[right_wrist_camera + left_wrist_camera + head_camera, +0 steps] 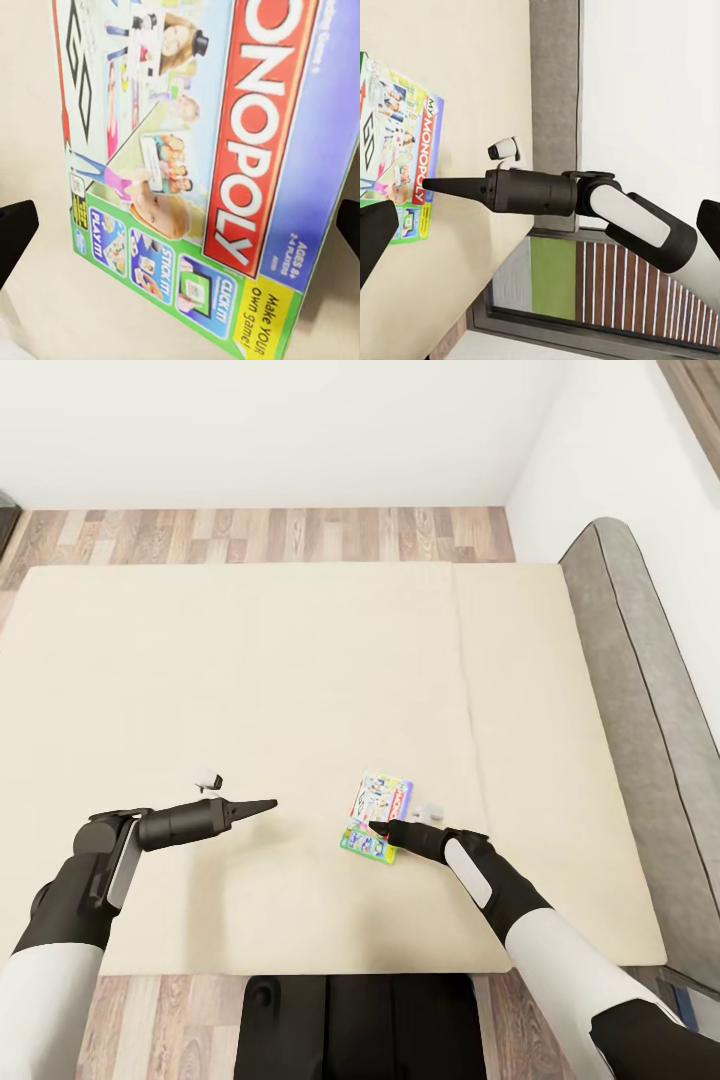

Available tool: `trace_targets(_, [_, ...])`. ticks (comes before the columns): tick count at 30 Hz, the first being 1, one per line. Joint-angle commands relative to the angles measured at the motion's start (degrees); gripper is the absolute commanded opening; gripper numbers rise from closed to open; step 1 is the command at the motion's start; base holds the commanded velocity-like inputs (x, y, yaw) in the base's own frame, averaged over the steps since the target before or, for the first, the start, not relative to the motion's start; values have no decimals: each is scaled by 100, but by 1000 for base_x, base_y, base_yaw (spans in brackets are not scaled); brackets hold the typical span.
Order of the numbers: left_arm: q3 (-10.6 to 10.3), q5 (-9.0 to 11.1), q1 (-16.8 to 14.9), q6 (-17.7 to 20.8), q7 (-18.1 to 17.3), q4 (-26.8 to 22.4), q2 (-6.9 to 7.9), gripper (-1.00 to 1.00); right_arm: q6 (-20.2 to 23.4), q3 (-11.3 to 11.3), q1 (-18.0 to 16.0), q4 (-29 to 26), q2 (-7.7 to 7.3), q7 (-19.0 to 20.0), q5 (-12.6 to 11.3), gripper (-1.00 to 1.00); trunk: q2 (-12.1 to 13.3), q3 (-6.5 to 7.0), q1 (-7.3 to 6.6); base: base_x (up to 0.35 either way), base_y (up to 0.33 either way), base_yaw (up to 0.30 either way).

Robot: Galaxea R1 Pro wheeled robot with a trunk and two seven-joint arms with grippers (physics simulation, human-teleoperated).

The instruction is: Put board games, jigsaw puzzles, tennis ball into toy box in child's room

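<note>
Early in the task, by the look of it: one board game point(377, 816) lying flat on the cream bed point(250, 690), lower centre-right of the head view, cover up, white and green with a red "Monopoly" band. Not yet lifted. Only this one game visible on the mattress; no telling from here where the second one lies. Toy box, table, puzzles and ball out of sight, so nothing confirmed as packed.

Right gripper point(380, 826) reaching in from the lower right, tips at the near edge of the box; in the right wrist view dark fingers point(16, 232) at both side edges of the frame with the cover between them, so spread wide and clamped on nothing. Whether actually touching the box, unclear.

Left gripper point(262, 804) at lower left of the head view, well apart from the game, pointing toward it; spread wide open, empty.

Remaining, as judged: grasp this game, carry it to the toy box, then all other toys.
</note>
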Motion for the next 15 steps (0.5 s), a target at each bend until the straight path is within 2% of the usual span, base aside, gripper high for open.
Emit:
trace_targets(1, [0,12,-1,56,-10,1,1,100,22,3,-3,-3,-1,1,-18,100,-9,-6,3,0,18,0])
trace_targets(6, [3,12,-1,56,-10,0,1,100,22,-1,-1,-3,-1,1,-14,100,-9,-6,3,0,84,0])
trace_targets(15, [2,12,-1,56,-10,-1,1,100,22,3,1,-3,-1,1,-16,100,-9,-6,3,0,14,0])
